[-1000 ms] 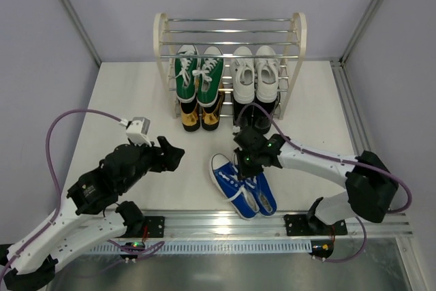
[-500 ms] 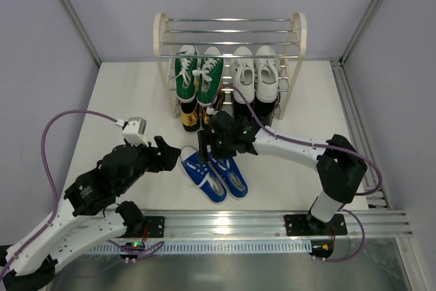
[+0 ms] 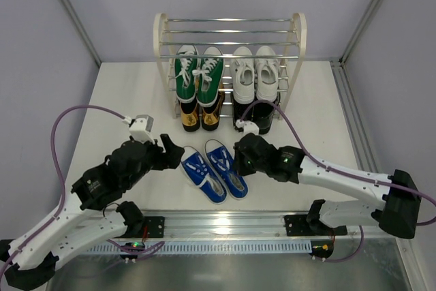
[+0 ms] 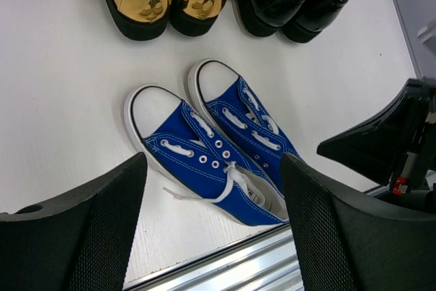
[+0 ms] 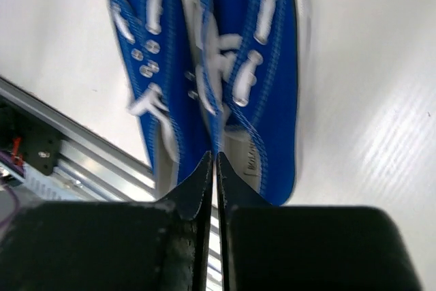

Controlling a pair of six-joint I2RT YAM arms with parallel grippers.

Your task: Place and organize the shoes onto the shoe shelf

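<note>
The blue canvas sneakers [image 3: 212, 172] lie side by side near the table's [image 3: 122, 100] near edge, toes slanting far-left toward the shoe shelf [image 3: 162, 46], between the arms — the left gripper [image 3: 173, 152], just beside their left flank, gapes wide and empty, the right gripper [image 5: 212, 161] hangs over the heels, fingers pressed together, holding nothing

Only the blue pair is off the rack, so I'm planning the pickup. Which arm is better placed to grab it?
Probably the left. The left gripper is open, with the blue sneakers framed between its jaws. The right gripper is shut close by the pair and would have to open first.
</note>
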